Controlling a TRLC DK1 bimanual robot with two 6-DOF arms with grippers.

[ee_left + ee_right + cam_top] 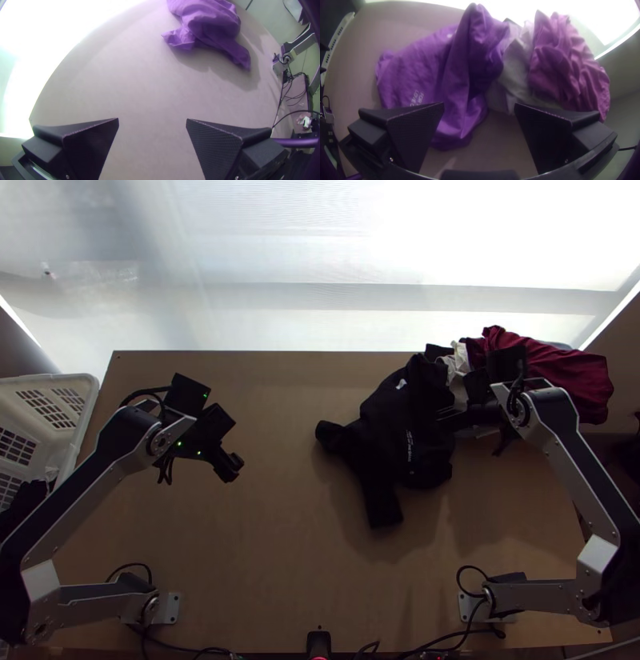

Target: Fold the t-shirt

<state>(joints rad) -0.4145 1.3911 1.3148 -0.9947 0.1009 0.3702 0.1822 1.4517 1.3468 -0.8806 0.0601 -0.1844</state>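
Right of the table's middle a black t-shirt (400, 428) lies bunched, one narrow part pointing to the near edge; it looks purple in the left wrist view (213, 26) and the right wrist view (416, 70). My right gripper (460, 416) is over the shirt's right side; in the right wrist view the gripper (479, 106) stands open, its fingers wide apart above the cloth. My left gripper (232, 470) is over the table's left part, away from the shirt; in the left wrist view the gripper (152, 120) is open with bare table between its fingers.
Dark red cloth (560, 372) and pale cloth (458, 366) lie heaped at the far right corner, against the shirt. A white basket (90, 390) stands at the table's left edge. Bare wood (272, 540) stretches between the left arm and the shirt.
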